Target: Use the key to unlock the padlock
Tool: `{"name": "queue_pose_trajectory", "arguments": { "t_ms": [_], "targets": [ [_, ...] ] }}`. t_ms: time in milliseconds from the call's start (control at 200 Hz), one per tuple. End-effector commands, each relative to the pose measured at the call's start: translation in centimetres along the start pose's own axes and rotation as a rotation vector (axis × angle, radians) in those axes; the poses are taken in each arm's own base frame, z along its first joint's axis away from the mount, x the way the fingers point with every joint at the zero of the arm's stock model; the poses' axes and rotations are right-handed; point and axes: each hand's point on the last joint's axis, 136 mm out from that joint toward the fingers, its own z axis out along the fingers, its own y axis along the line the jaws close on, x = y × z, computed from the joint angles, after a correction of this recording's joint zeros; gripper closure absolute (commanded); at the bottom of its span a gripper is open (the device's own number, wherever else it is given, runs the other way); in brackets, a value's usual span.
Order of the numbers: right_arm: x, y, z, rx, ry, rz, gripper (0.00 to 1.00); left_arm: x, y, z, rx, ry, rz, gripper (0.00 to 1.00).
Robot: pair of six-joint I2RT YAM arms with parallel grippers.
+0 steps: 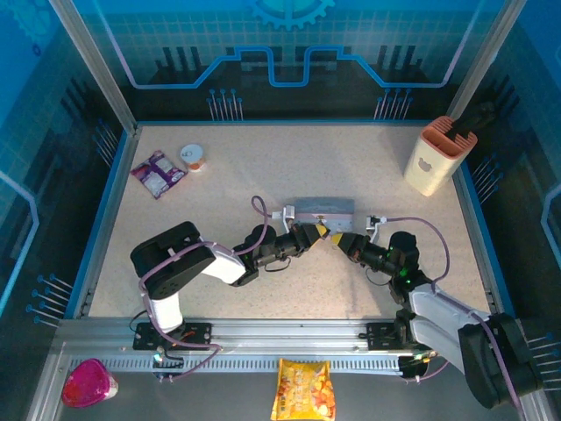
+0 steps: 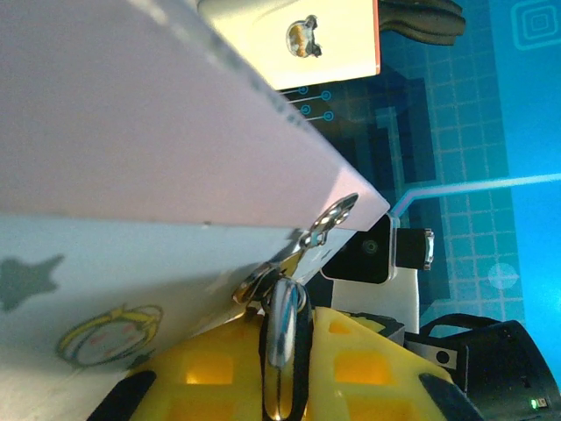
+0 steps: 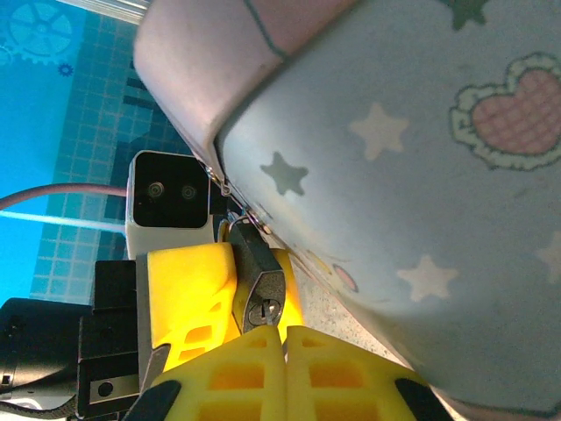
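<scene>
Two grippers meet tip to tip at the middle of the table [image 1: 263, 175], right against the near side of the box [image 1: 323, 208]. The left gripper [image 2: 280, 377] is clamped on the padlock [image 3: 260, 285], which sits between its yellow fingers [image 2: 180, 388] and looks narrow and shiny in the left wrist view. The padlock hangs from the hasp [image 2: 334, 213] on the box front, at the seam where the pink lid meets the pale blue body. Its keyhole end points away from the box, toward the right gripper [image 3: 285, 355]. That gripper's two yellow fingers are pressed together with no gap between them, and their tips lie just at the keyhole end. I cannot tell whether anything is pinched between them. Both arms reach in high, their wrists well above the tabletop. Well apart from all this, a peach holder [image 1: 433, 158] stands at the far right corner. A purple packet [image 1: 158, 173] and a small cup [image 1: 192, 156] lie near the far left
</scene>
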Motion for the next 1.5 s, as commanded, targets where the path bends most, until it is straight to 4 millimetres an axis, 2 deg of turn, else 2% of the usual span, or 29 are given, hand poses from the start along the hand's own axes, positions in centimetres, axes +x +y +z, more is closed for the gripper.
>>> {"name": "queue_pose_trajectory", "arguments": {
  "t_ms": [0, 165, 275, 365, 435, 575, 735, 966, 1126, 1491],
  "targets": [
    [-3.7, -0.1, -0.5, 0.035, -0.181, -0.015, 1.0, 10.2, -9.8, -2.6, 0.361, 0.423, 0.141, 1.0],
    [-3.6, 0.8, -0.4, -0.005, -0.166, -0.03, 1.0, 10.1, -10.4, -2.6, 0.377, 0.426, 0.147, 1.0],
    [-3.5, 2.0, -0.1, -0.052, -0.136, -0.063, 1.0, 10.3, -11.8, -3.0, 0.417, 0.442, 0.173, 1.0],
    [-3.4, 3.0, 0.2, -0.083, -0.114, -0.094, 1.0, 10.6, -12.0, -3.1, 0.424, 0.461, 0.171, 1.0],
    [-3.5, 3.4, 0.3, -0.091, -0.108, -0.107, 1.0, 10.7, -11.0, -2.7, 0.398, 0.471, 0.147, 1.0],
    [-2.9, 2.4, 0.4, -0.036, -0.108, -0.11, 1.0, 10.3, -7.9, -1.6, 0.311, 0.457, 0.079, 1.0],
    [-1.3, 0.6, 0.1, 0.047, -0.093, -0.121, 1.0, 10.1, -6.7, -1.0, 0.267, 0.45, 0.068, 0.97],
    [-0.3, -1.1, -0.8, 0.103, -0.104, -0.107, 1.0, 9.9, -3.4, -0.3, 0.175, 0.443, 0.02, 0.94],
    [1.1, -2.4, -0.9, 0.126, -0.08, -0.095, 1.0, 10.0, -2.1, -0.2, 0.124, 0.443, 0.035, 0.92],
    [2.2, -3.3, -0.5, 0.164, -0.048, -0.086, 1.0, 10.3, 0.3, -0.6, 0.049, 0.45, 0.06, 0.87]
  ]
}}
